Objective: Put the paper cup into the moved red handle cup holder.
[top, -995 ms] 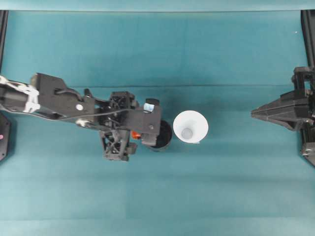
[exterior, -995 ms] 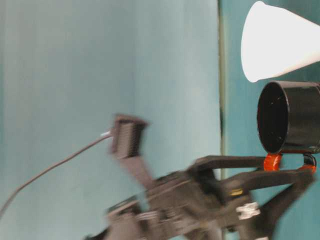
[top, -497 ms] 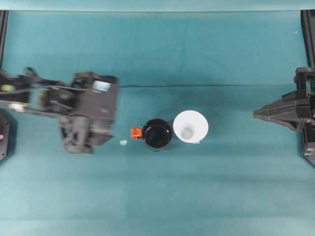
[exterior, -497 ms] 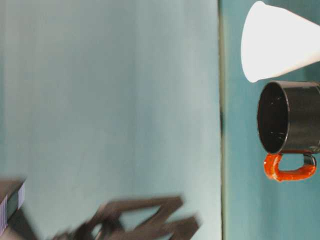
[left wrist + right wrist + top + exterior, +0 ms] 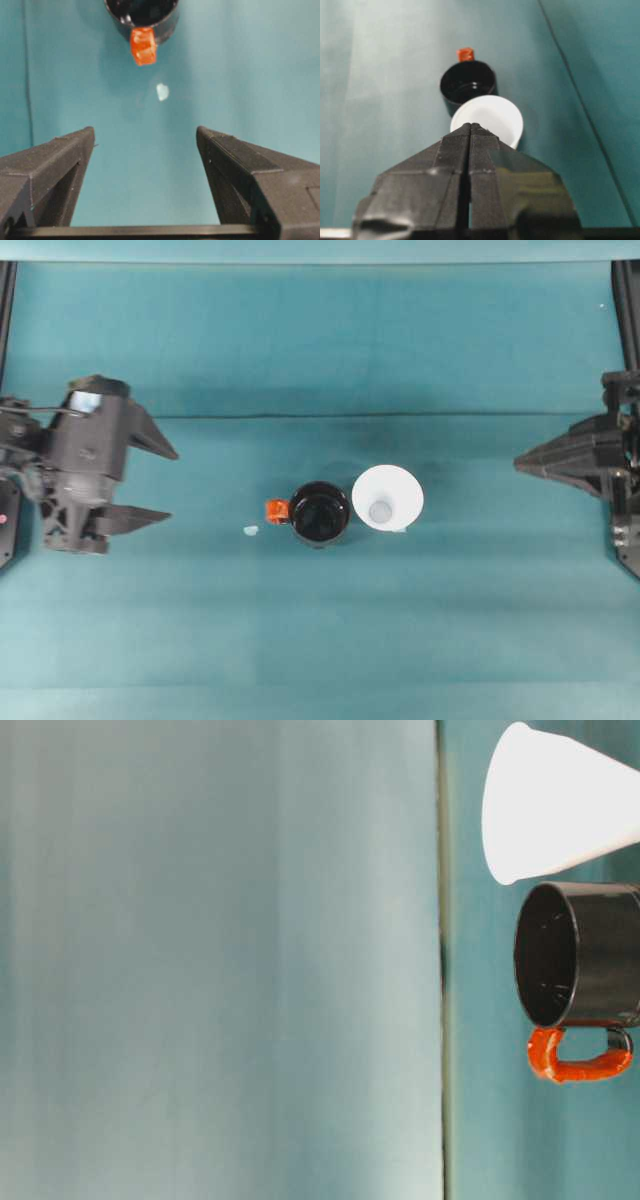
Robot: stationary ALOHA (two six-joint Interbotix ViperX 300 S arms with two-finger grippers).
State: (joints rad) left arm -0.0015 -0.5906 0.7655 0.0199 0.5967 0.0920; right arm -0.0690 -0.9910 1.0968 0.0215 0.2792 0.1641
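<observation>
table: teal cloth-covered top (image 5: 320,640), a faint crease line running across it behind the cups, everything else sits on this

left arm: parked way over at the left edge in the overhead view, well apart from both cups. left gripper (image 5: 165,483) has its jaws spread wide with nothing between them; in the left wrist view you see bare teal between the two black fingers (image 5: 55,160)

right arm: over at the right edge, also well clear of the cups. right gripper (image 5: 518,466) is pinched fully together, empty; the right wrist view shows the two fingers (image 5: 452,170) pressed flat against each other, tip pointing toward the cups

paper cup: plain white paper cup (image 5: 387,498), upright, mouth up, about the middle of the table, just to the right of the black holder in the overhead. looks like the rims are touching or as good as, can't swear to it. it's standing on the table, not inside the holder. table-level view shows its flared white side (image 5: 560,805)

red handle cup holder: glossy black red handle cup holder (image 5: 320,514), upright, open and empty inside, orange-red handle poking out on the side away from the white cup, toward the left arm

scrap: tiny pale scrap (image 5: 250,530) on the cloth just beyond the handle, not touching it. too small to tell what it is
</observation>
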